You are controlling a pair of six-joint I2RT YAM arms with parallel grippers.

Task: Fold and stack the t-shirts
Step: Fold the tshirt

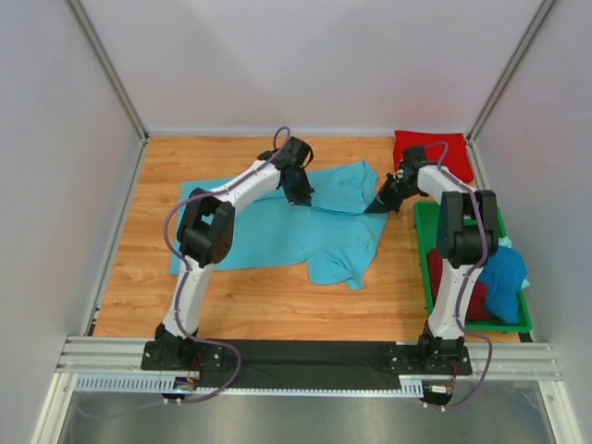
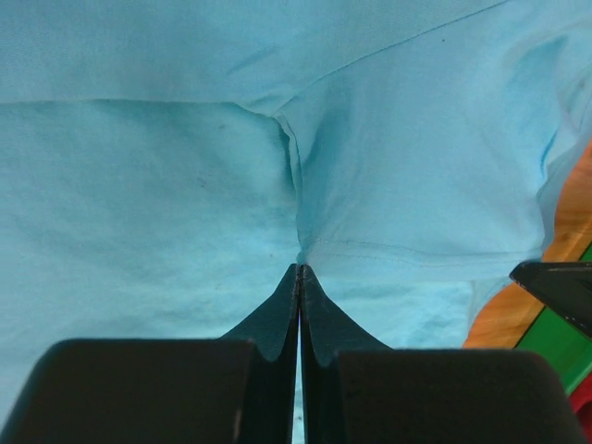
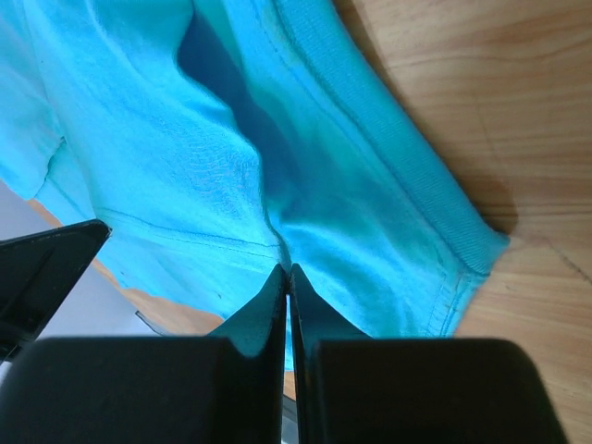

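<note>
On wooden table point(image 1: 277, 305), turquoise t-shirt point(image 1: 277, 231), white walls point(image 1: 324, 65)

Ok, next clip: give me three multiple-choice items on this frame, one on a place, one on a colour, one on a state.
1. The bright red t-shirt lies: A. on the wooden table beyond the green tray; B. inside that tray; C. draped over an arm.
2. The t-shirt spread mid-table is: A. white; B. dark red; C. light turquoise.
3. The left fingers and right fingers are: A. both open; B. both shut on that t-shirt; C. one open, one shut.
Answers: 1 A, it sits at the far right corner; 2 C, plain in every view; 3 B, both wrist views show cloth pinched at closed tips.
</note>
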